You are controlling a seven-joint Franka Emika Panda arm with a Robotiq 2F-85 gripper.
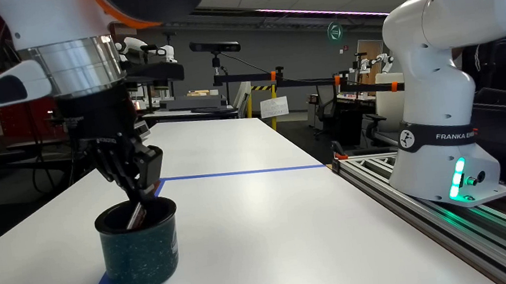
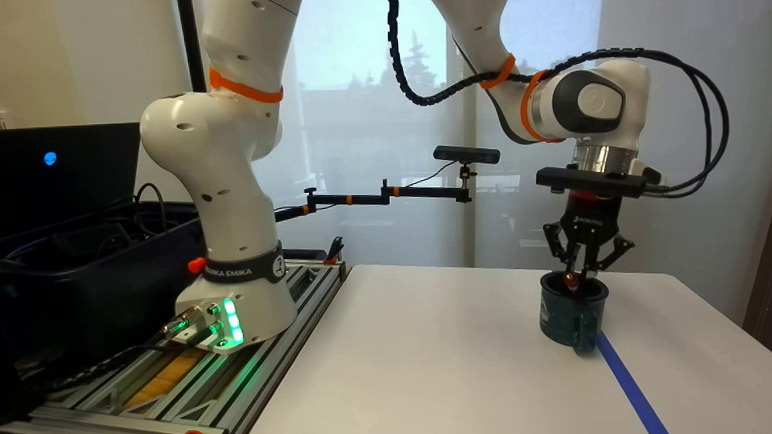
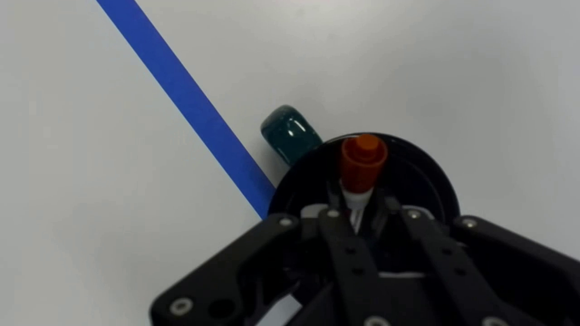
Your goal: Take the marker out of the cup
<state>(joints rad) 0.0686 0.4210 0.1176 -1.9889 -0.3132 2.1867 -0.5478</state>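
In the wrist view, the fingers [image 3: 346, 242] appear clamped on the marker [image 3: 361, 181] just below its red end [image 3: 364, 165], at the mouth of the cup [image 3: 417, 192]. This end points toward the rim [image 3: 430, 164]; contact cannot be confirmed. Hazard: if it catches the rim during lifting, the marker may pivot or slip from between the fingers and drop back. In an exterior view, the marker slants inside the cup, which stands somewhat nearer the left edge of the table [image 1: 263, 236] than the right. Hazard: an off-vertical pull could lever the slanted marker against the cup wall and tip the cup. In an exterior view, with the handle [image 2: 586, 332] toward the viewer, the cup stands near the far edge of the table, toward the far right corner. Hazard: should the marker jam, the cup could be dragged along and, with little margin on that side, go over the edge.
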